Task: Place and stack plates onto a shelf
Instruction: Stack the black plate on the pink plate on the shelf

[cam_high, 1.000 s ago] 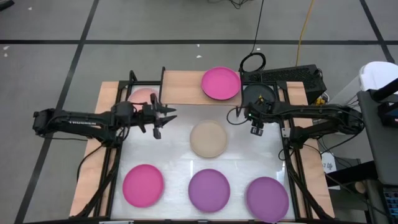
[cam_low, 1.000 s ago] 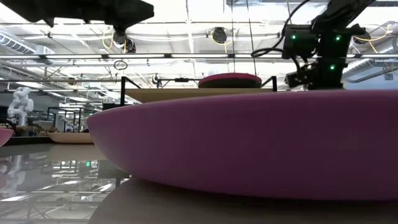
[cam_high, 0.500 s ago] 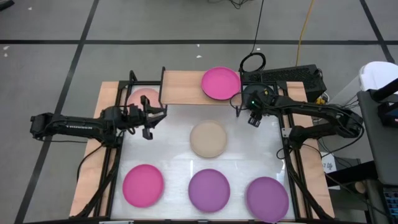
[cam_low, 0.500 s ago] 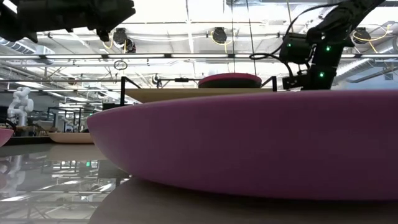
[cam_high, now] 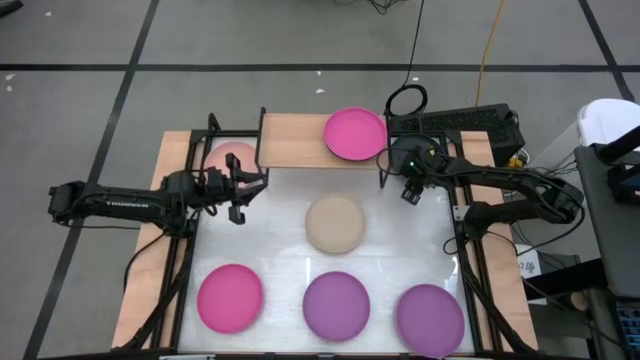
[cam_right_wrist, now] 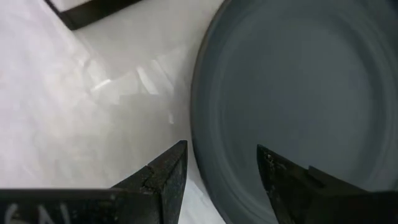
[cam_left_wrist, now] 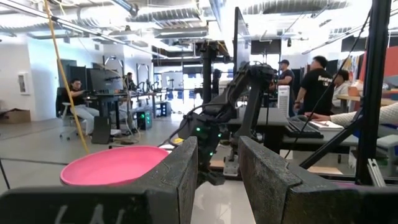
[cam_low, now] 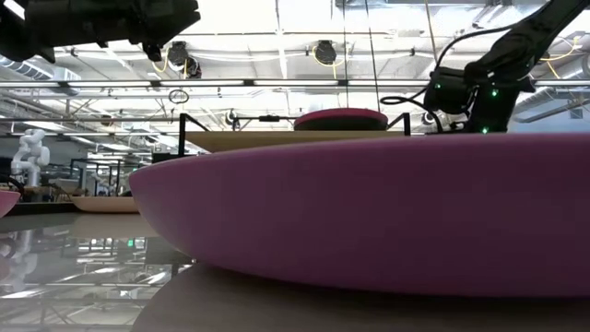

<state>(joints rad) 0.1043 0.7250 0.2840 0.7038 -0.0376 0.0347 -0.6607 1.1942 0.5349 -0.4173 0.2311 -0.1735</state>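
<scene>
On the shelf [cam_high: 300, 140] I count one magenta plate [cam_high: 354, 134]; six plates wait off it. Beside the shelf, my right hand [cam_right_wrist: 221, 171] hangs spread over the dark grey plate's [cam_right_wrist: 305, 99] rim; left hand [cam_high: 243, 190] spread, empty.

A purple plate [cam_low: 369, 217] is filling most of the foreground, lying on the glossy table surface [cam_low: 83, 277], which is reflecting the ceiling lights. Behind it, the shelf [cam_low: 277, 138] is showing its light wooden board and thin black posts, and a magenta plate [cam_low: 341, 118] is resting on top of that board. One dark arm [cam_low: 101, 23] is hanging across the upper left corner. A second arm [cam_low: 484, 78], showing green indicator lights, is reaching down at the upper right, beside the shelf. A beige plate [cam_low: 103, 204] is sitting farther back at the left.
</scene>
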